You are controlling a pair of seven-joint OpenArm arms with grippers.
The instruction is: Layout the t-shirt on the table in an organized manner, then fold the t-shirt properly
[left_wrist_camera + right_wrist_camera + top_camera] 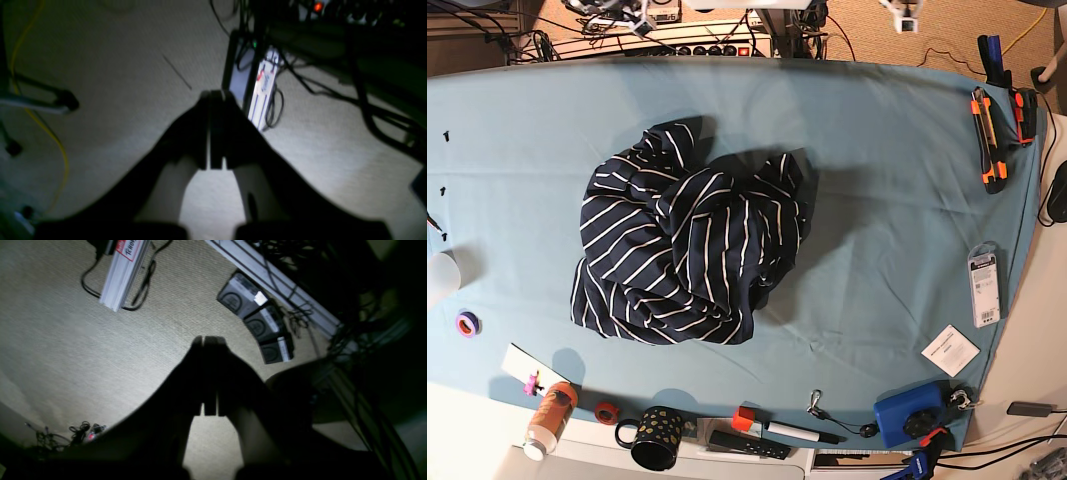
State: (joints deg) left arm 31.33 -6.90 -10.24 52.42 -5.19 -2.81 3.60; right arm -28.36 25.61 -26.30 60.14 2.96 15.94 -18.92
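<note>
The navy t-shirt [687, 250] with thin white stripes lies crumpled in a heap on the teal table [877, 150], a little left of centre. Neither arm shows in the base view. In the left wrist view my left gripper [215, 94] is shut with nothing between its dark fingers, and it hangs over a pale carpeted floor. The right wrist view shows my right gripper [208, 339] shut and empty too, also above the floor. The t-shirt and the table appear in neither wrist view.
Small items line the table's edges: orange-black cutters [992, 135], a packet [983, 285], a white card [949, 350], a blue box [909, 415], a black mug [655, 438], a bottle [549, 418] and a purple tape roll [467, 323]. Cables and boxes lie on the floor.
</note>
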